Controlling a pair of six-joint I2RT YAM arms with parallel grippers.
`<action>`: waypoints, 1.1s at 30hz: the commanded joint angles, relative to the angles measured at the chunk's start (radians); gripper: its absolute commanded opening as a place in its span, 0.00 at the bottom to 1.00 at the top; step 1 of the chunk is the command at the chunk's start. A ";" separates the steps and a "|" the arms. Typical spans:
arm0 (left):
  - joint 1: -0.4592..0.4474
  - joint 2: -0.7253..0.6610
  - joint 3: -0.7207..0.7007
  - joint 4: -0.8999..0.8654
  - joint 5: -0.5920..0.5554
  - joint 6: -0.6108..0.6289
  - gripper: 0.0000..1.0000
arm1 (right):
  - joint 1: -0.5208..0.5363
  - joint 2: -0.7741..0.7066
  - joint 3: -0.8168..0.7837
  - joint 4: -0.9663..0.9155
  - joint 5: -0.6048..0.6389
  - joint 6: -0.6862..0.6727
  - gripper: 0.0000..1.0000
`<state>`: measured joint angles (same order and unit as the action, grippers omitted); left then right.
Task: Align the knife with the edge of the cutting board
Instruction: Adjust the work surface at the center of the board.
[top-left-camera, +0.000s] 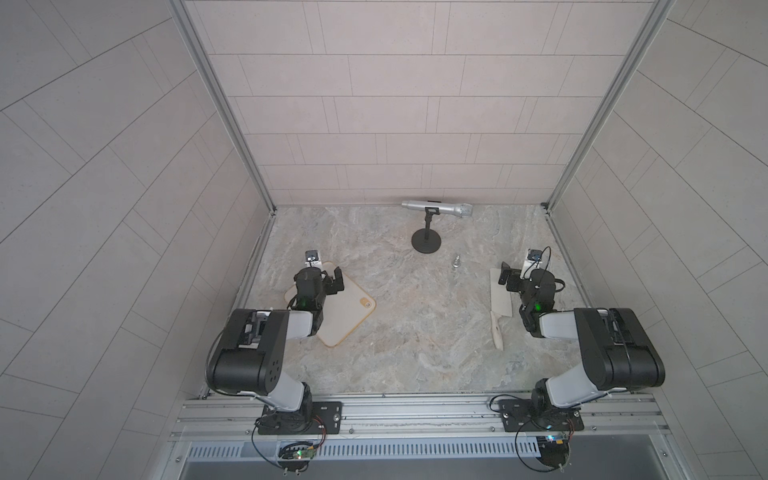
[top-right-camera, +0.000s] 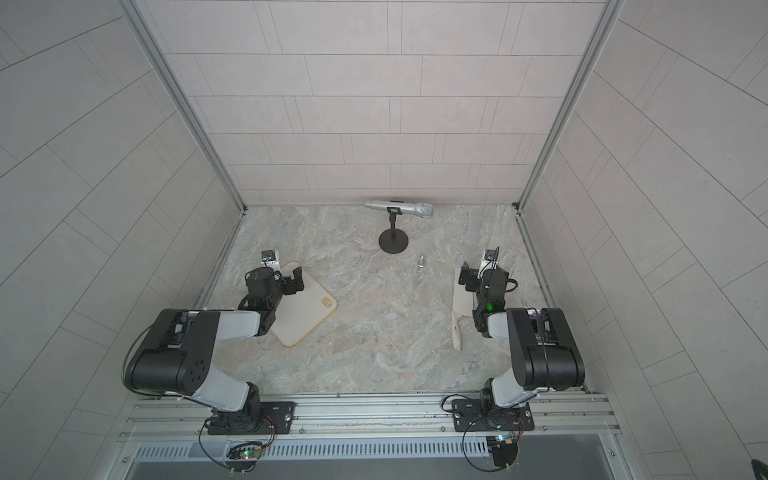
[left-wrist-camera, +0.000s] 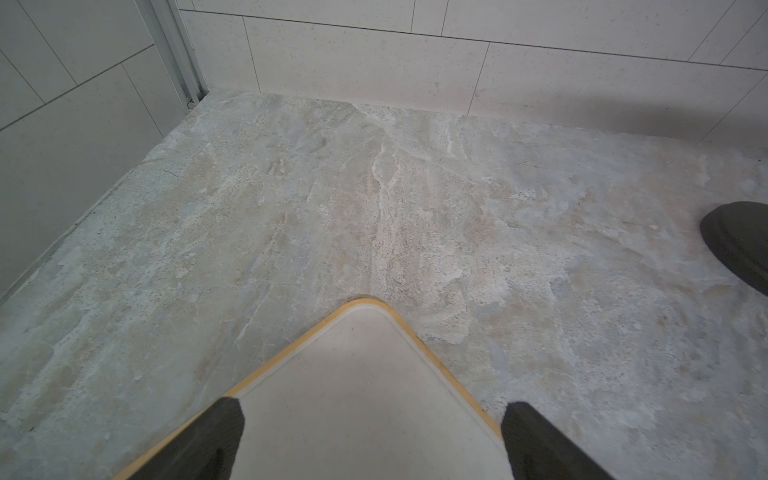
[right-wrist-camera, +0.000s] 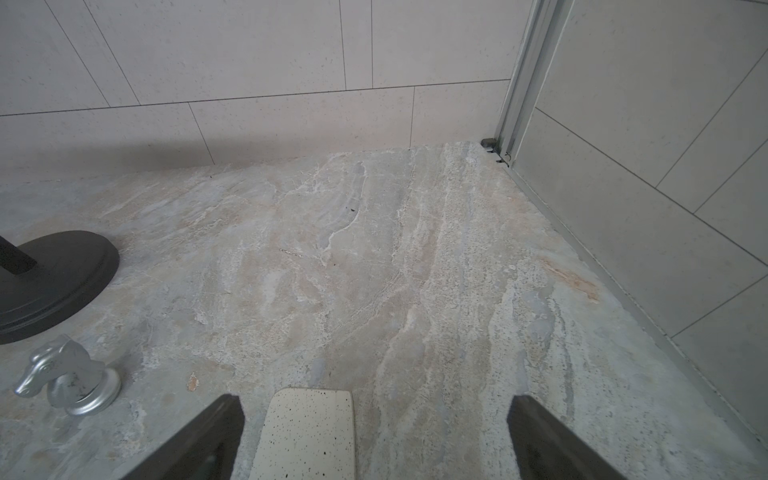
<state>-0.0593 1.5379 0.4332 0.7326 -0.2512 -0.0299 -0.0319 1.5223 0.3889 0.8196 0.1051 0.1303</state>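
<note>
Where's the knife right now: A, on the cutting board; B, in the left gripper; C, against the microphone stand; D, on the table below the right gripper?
D: the knife lies flat on the table under the open right gripper, apart from the cutting board.

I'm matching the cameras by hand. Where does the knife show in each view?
Top view: the knife lies right of centre, handle toward the bottom edge.
Top view: the knife is in the same place, slightly further left.
Left wrist: not in it.
Right wrist: only the blade's end, between the fingers of the open right gripper.
Shared landmark: the microphone stand's black round base, in all four.
</note>
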 joint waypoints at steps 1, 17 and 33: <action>-0.001 -0.002 0.015 0.002 0.002 0.000 1.00 | 0.006 -0.007 0.003 -0.002 0.002 -0.007 1.00; -0.002 -0.005 0.012 0.003 0.001 0.000 1.00 | 0.006 -0.007 0.004 -0.002 0.002 -0.006 1.00; 0.013 -0.008 0.014 -0.005 0.057 0.002 1.00 | 0.006 -0.007 0.005 -0.003 0.003 -0.008 1.00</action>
<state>-0.0536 1.5379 0.4332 0.7322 -0.2302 -0.0296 -0.0319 1.5223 0.3889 0.8196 0.1055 0.1303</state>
